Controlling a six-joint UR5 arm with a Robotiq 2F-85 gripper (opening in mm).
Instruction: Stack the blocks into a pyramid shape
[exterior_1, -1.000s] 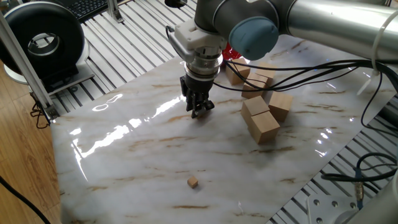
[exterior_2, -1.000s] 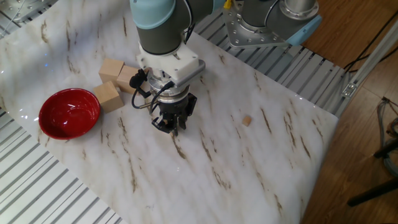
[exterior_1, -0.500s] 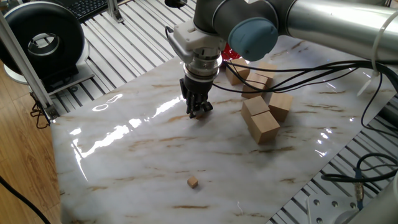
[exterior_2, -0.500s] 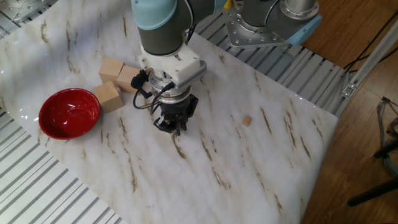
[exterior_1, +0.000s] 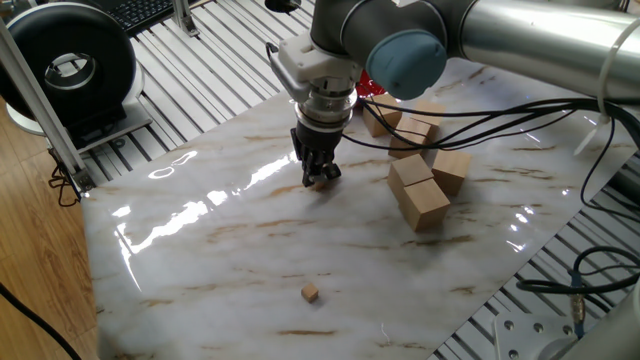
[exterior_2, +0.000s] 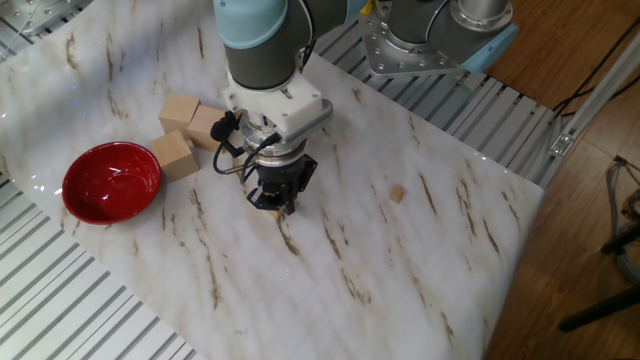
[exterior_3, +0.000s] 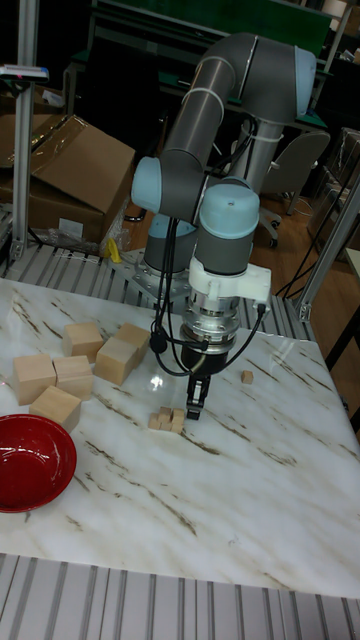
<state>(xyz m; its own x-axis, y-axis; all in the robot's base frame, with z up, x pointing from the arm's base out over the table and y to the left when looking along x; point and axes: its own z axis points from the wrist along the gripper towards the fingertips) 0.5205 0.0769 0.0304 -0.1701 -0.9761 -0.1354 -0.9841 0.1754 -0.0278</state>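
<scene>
beside the tool, about five tiny cubes; one cube apart.

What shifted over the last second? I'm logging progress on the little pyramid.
Only the gripper moved, closing its fingers and staying low beside the small pile of tiny cubes. No grab or release is visible. The lone tiny cube, large blocks and red bowl stayed put.
</scene>
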